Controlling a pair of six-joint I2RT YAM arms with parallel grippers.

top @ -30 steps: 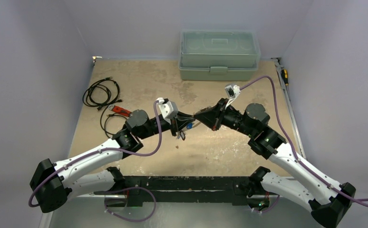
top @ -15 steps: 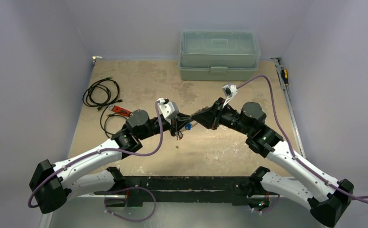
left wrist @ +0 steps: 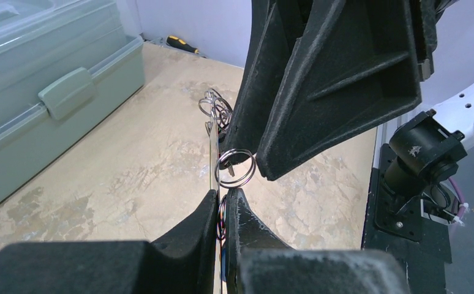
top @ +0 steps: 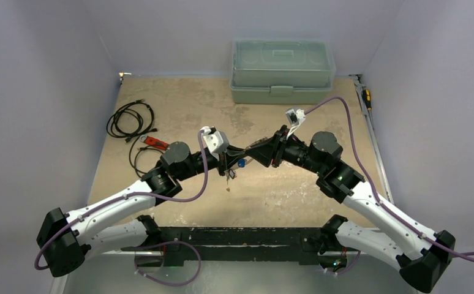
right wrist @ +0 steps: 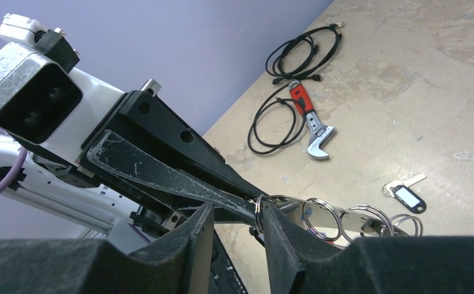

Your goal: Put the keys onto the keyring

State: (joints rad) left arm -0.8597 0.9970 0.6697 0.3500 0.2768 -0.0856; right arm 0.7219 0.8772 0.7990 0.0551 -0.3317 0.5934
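Silvery thin wire keyring [right wrist: 369,215] sits mid-air, clamped by the left gripper [left wrist: 223,195]; the right gripper [right wrist: 237,211] is closing on its small metal split ring [left wrist: 234,168]. One dark-tagged silvery key [right wrist: 406,197] lies on the beige table [right wrist: 455,73], apparently not yet threaded.

My left gripper [top: 230,160] and right gripper [top: 254,151] meet tip to tip above the middle of the table [top: 179,101], with the keyring [right wrist: 345,215] where they meet. The box [top: 282,70] sits behind them at the back edge. The cable [top: 130,118] and wrench [top: 155,141] lie to my left, and a key [right wrist: 406,198] lies on the table below.
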